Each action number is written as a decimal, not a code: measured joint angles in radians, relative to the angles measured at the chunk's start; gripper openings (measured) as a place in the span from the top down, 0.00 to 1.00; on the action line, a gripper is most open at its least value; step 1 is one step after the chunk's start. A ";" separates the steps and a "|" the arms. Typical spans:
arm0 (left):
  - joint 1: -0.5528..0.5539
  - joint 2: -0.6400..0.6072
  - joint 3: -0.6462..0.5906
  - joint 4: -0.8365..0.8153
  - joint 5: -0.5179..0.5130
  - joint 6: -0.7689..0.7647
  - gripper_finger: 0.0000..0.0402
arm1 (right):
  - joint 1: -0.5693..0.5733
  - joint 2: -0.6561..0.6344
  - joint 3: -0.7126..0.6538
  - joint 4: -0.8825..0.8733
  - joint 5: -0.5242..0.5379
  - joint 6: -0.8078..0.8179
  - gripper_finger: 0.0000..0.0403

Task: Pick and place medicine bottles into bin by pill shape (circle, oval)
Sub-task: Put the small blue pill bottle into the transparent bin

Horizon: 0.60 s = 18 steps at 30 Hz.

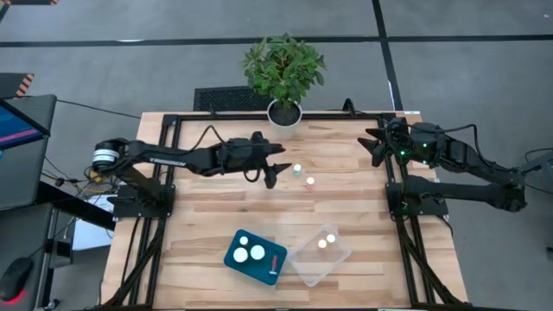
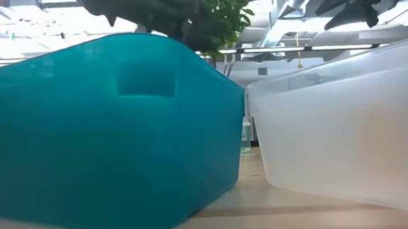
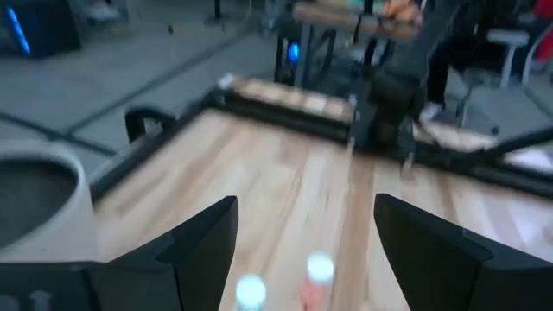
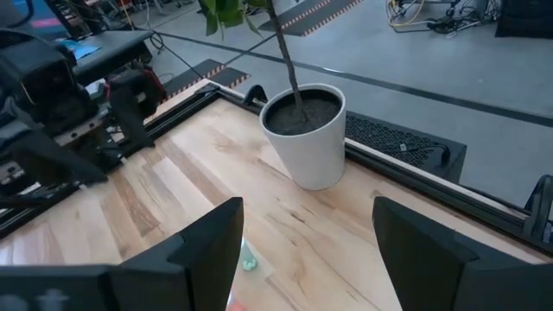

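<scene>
Going from the left: the left arm is stretched out across the back half of the wooden surface [image 1: 207, 216], and the left gripper [image 1: 273, 175] hangs just short of the two medicine bottles still out in the open, fingers spread wide with nothing between them. From its wrist camera both white caps sit right in the gap between the fingers, so my read is it's lining up to grab one of them. The nearer one is the greenish bottle [image 1: 297, 169] and just beside it, apart from it, stands the orange bottle [image 1: 310, 182]; both are upright, in the middle of the surface a bit in front of the potted plant [image 1: 283, 78], which isn't part of the job. Down at the front edge sit the two bins side by side: the teal bin [image 1: 256, 257] already has three white-capped bottles plus something small and red in it, and the clear bin [image 1: 318, 256] to its right has two more bottles. So I'd guess sorting is over halfway done, with one shape per bin, though I can't make out the pills themselves at all. Over on the right, the right gripper [image 1: 375, 145] is parked up by the back corner of the frame, well away from the bottles, fingers wide open and empty, just waiting.
</scene>
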 joint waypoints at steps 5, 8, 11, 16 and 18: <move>-0.017 0.083 0.017 0.053 -0.027 0.079 0.34 | 0.000 0.000 0.000 0.000 -0.001 0.000 0.33; -0.025 0.152 0.062 0.031 -0.048 0.117 0.34 | 0.002 0.000 0.000 0.000 -0.002 0.003 0.33; -0.023 0.213 0.114 0.035 -0.081 0.139 0.34 | 0.001 0.000 0.000 0.000 -0.002 0.006 0.33; -0.005 0.309 0.174 0.030 -0.071 0.154 0.34 | 0.001 0.000 0.000 0.000 -0.003 0.011 0.33; 0.003 0.335 0.179 0.006 -0.081 0.106 0.35 | 0.002 0.000 0.000 0.000 -0.003 0.011 0.33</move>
